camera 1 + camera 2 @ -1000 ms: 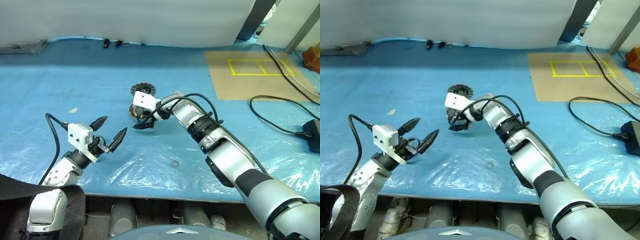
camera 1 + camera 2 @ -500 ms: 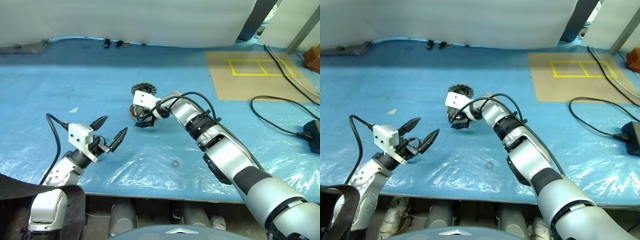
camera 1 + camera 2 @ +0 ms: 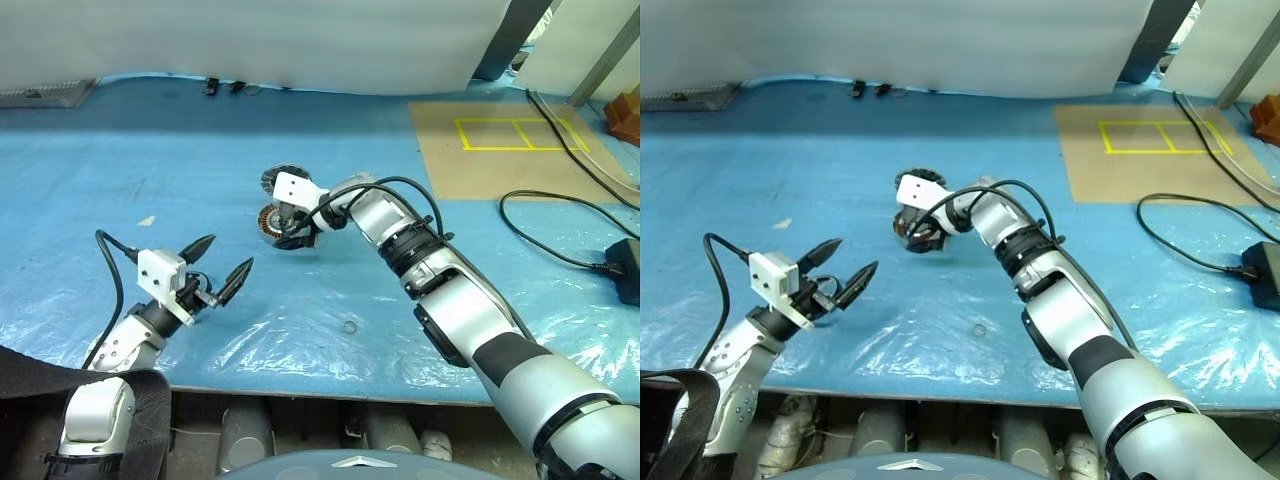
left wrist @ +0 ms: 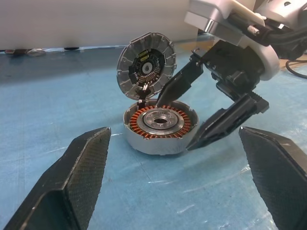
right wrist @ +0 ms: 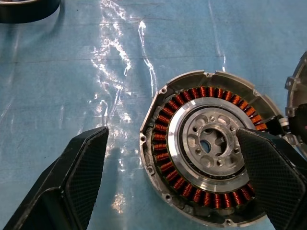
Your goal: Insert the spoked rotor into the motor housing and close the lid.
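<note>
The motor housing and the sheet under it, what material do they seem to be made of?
The motor housing looks like cast metal, probably aluminium: dull grey, matte rim. Its windings look like copper wire, orange and shiny. The sheet appears to be thin clear plastic film over a blue surface: wrinkled, with bright glare streaks.

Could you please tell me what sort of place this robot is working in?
Probably a workshop or robotics lab bench: a work surface under blue plastic sheeting, an opened motor housing with copper windings, yellow tape marks on a cardboard sheet, and loose black cables.

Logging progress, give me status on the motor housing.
Both grippers open: left gripper idle, right gripper hovering at motor housing. Lid up. Nothing blocking.
</note>
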### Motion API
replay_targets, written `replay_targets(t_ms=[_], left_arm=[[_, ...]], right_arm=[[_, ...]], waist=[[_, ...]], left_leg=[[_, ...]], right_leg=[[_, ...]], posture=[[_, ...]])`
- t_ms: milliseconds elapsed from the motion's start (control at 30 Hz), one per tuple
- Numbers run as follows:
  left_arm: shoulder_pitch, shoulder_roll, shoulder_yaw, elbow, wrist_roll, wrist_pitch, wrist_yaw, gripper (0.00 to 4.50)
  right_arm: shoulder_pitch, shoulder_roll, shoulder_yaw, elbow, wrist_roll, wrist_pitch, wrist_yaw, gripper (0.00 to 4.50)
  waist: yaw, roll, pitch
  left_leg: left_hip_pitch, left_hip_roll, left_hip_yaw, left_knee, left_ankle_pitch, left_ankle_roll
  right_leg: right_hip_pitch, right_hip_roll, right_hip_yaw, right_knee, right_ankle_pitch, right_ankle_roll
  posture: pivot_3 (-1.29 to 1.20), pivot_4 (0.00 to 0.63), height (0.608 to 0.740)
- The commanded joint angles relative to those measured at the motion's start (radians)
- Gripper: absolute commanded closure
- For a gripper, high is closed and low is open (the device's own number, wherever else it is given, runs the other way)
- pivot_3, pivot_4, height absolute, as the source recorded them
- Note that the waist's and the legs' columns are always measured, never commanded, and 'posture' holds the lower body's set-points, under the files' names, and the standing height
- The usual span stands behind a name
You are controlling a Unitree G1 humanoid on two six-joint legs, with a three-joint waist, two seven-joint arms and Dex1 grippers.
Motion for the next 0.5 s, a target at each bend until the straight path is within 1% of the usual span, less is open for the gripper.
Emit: replay_targets(t_ms=[33,367,500], left_arm=[[0.003,0.001,0.005,-0.036,-0.002,-0.015,0.0,0.0],[0.004,0.009,0.012,-0.07,-0.006,0.013,0.019,0.0],[-0.004,0.007,0.016,-0.071,-0.01,0.016,0.024,0.0]], right_arm=[[0.004,0.007,0.001,-0.047,0.003,0.008,0.007,0.03],[0.001,0.04,0.03,0.05,-0.029,-0.008,-0.002,0.03],[-0.008,0.043,0.062,0.119,-0.073,-0.066,-0.018,0.03]], waist=[[0.0,0.0,0.0],[0.0,0.0,0.0],[-0.001,0.0,0.0]], left_leg=[[0.0,0.0,0.0,0.0,0.0,0.0],[0.0,0.0,0.0,0.0,0.0,0.0],[0.002,0.001,0.001,0.0,0.0,0.0]], right_leg=[[0.0,0.0,0.0,0.0,0.0,0.0],[0.0,0.0,0.0,0.0,0.0,0.0],[0.0,0.0,0.0,0.001,0.0,0.0]], posture=[[0.0,0.15,0.74],[0.0,0.15,0.74],[0.0,0.15,0.74]])
